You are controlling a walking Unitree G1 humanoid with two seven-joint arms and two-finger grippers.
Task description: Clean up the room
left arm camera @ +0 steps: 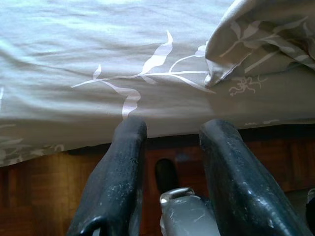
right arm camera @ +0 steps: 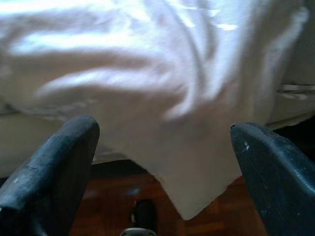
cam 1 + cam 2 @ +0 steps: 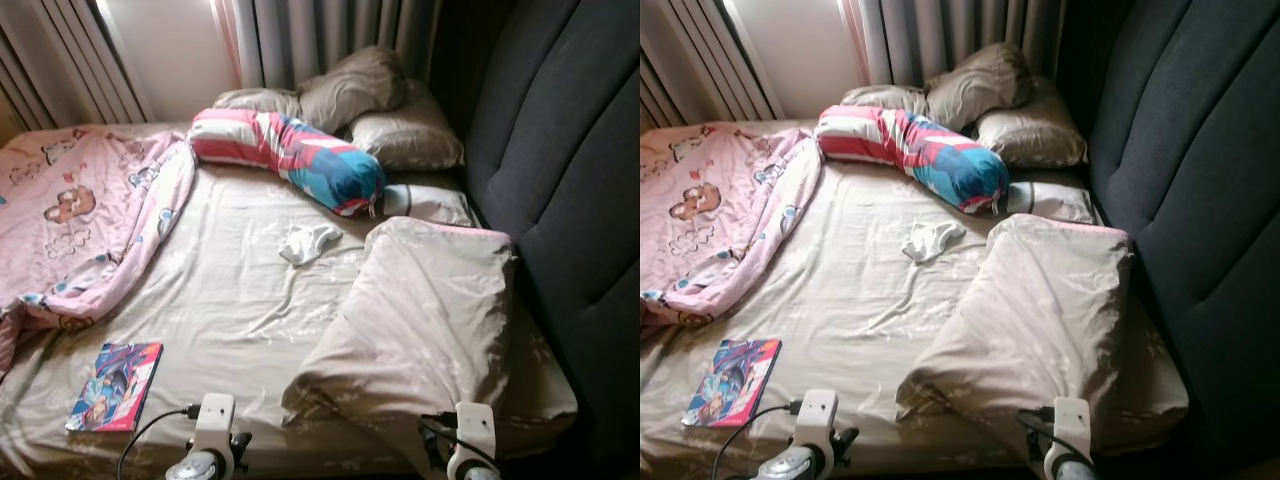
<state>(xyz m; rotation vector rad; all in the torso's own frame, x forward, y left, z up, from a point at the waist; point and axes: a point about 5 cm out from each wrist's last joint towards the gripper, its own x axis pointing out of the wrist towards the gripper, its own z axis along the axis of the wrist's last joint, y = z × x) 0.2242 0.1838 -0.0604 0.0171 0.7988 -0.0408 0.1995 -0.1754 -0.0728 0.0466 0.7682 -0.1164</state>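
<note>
The bed [image 3: 230, 290] carried a folded beige duvet [image 3: 420, 320] near its front edge. Both wrists sat low at that edge. Right gripper [image 2: 162, 142]: fingers wide apart before the duvet. Left gripper [image 1: 170, 135]: fingers apart, empty. A comic book [image 3: 115, 385] lay near the bed's foot corner.

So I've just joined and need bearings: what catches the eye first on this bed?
A striped pink, white and blue bolster lies across the far side of the bed beside grey pillows. A pink cartoon blanket is bunched along the left side, and a colourful book sits near the foot, by the left gripper.
</note>
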